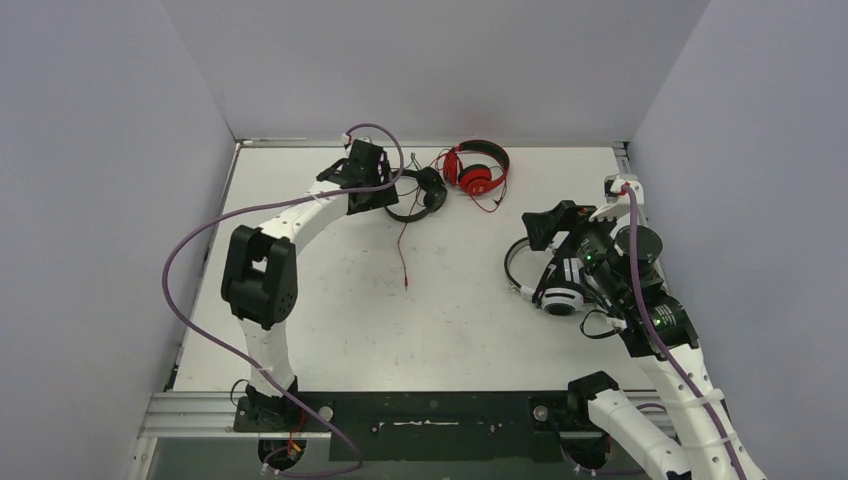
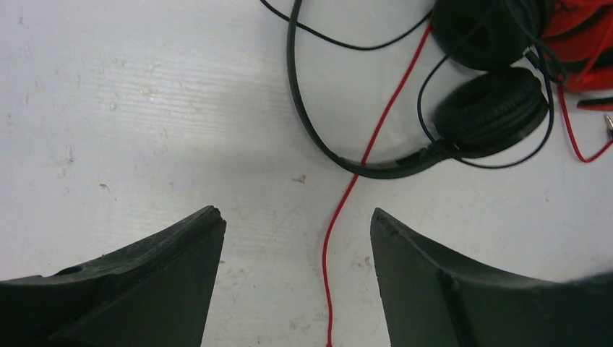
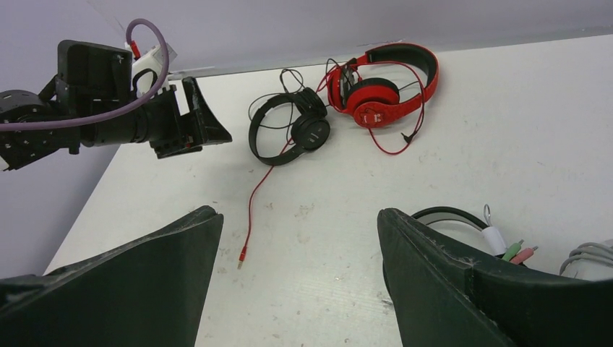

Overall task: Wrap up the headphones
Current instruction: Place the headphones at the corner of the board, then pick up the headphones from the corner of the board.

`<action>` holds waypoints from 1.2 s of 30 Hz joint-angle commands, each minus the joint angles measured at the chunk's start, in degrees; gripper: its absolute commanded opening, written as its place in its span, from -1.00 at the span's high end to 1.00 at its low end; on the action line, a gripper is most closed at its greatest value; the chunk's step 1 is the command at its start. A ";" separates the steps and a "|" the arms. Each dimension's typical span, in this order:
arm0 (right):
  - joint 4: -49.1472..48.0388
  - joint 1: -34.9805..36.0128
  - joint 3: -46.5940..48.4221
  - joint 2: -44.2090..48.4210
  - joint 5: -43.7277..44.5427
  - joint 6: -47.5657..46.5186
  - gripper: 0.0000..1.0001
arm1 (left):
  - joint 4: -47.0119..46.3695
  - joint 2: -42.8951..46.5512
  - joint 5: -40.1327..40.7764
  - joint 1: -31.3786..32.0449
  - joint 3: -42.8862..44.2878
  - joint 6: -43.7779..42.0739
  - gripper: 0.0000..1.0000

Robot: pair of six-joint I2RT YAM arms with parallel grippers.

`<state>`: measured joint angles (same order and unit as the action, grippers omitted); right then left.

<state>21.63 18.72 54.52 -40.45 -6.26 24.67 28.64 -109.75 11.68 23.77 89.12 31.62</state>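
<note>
Black headphones (image 1: pixel 415 195) lie at the far middle of the table, with red headphones (image 1: pixel 478 168) just right of them. The red cable (image 1: pixel 405 250) trails toward me and ends in a plug (image 3: pixel 242 253). My left gripper (image 1: pixel 390 190) hovers open just left of the black headband (image 2: pixel 311 130). The red cable (image 2: pixel 329 246) runs on the table between its fingers, untouched. White-and-black headphones (image 1: pixel 555 285) lie on the right, partly under my right arm. My right gripper (image 1: pixel 545 228) is open above them, holding nothing.
Green and pink plugs (image 3: pixel 517 249) and a grey cable (image 3: pixel 589 256) lie beside the right finger. Grey walls close in the table on the left, back and right. The left arm's purple cable (image 1: pixel 190 250) loops over the left side.
</note>
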 commanded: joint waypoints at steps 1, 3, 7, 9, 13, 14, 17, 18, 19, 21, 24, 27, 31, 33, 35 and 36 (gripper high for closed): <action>-2.66 -0.35 -0.03 0.36 0.21 -0.82 -0.60 | -0.63 -3.67 3.88 -1.71 6.35 2.69 -0.40; -2.88 -0.35 -0.40 0.51 0.37 -0.93 -0.61 | -0.77 -6.14 4.41 -2.32 7.83 3.20 -0.29; -3.91 -0.36 -0.78 0.27 0.33 -1.08 -0.61 | -1.10 -10.03 3.21 -3.10 10.45 3.85 -0.20; -4.29 -0.35 -0.67 -0.04 0.24 -1.47 -0.61 | -1.29 -11.86 2.62 -3.27 11.76 3.62 -0.14; -4.59 -0.35 -0.47 -0.65 0.45 -2.06 -0.60 | -0.56 -15.94 1.77 -3.70 15.44 3.27 -0.12; -4.70 -0.36 -0.54 -0.80 0.52 -2.28 -0.60 | -0.24 -17.06 1.47 -3.77 16.41 3.01 -0.08; -4.99 -0.35 -0.69 -0.95 0.93 -2.66 -0.61 | 1.32 -20.74 0.60 -3.82 19.58 2.77 -0.06; -5.06 -0.35 -0.85 -0.98 1.09 -2.76 -0.61 | 1.61 -21.86 0.26 -3.74 20.46 2.83 -0.06; -5.18 -0.35 -0.97 -1.10 1.19 -2.84 -0.61 | 1.66 -22.95 -0.21 -3.73 21.23 2.88 -0.06; -5.32 -0.35 -1.16 -1.17 1.19 -2.85 -0.61 | 2.57 -25.01 -0.41 -3.54 23.09 2.70 -0.03; -5.51 -0.36 -0.95 -1.83 0.30 -2.53 -0.61 | 6.15 -27.98 4.33 -2.59 26.61 1.75 0.10; -4.73 -0.35 -0.31 -1.99 0.00 -2.14 -0.61 | 10.97 -29.87 7.63 -2.26 29.74 0.51 0.29; -3.49 -0.35 -0.27 -1.07 0.03 -1.59 -0.61 | 23.83 -27.42 22.29 0.98 33.90 -1.77 0.43; -1.77 -0.35 0.16 -0.80 -0.06 -0.96 -0.62 | 23.99 -20.42 28.76 2.88 28.30 -1.96 0.50; -0.32 -0.35 0.18 -0.48 -0.68 -0.49 -0.62 | 18.94 -9.63 29.38 3.69 19.93 -2.40 0.66; 0.29 -0.31 0.04 -0.34 -0.88 -0.26 -0.62 | 16.27 -4.74 27.87 3.81 15.38 -2.93 0.77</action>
<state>20.60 18.72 53.47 -41.87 -6.37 23.27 45.21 -134.56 31.55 25.47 113.97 30.87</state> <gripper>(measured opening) 0.809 0.193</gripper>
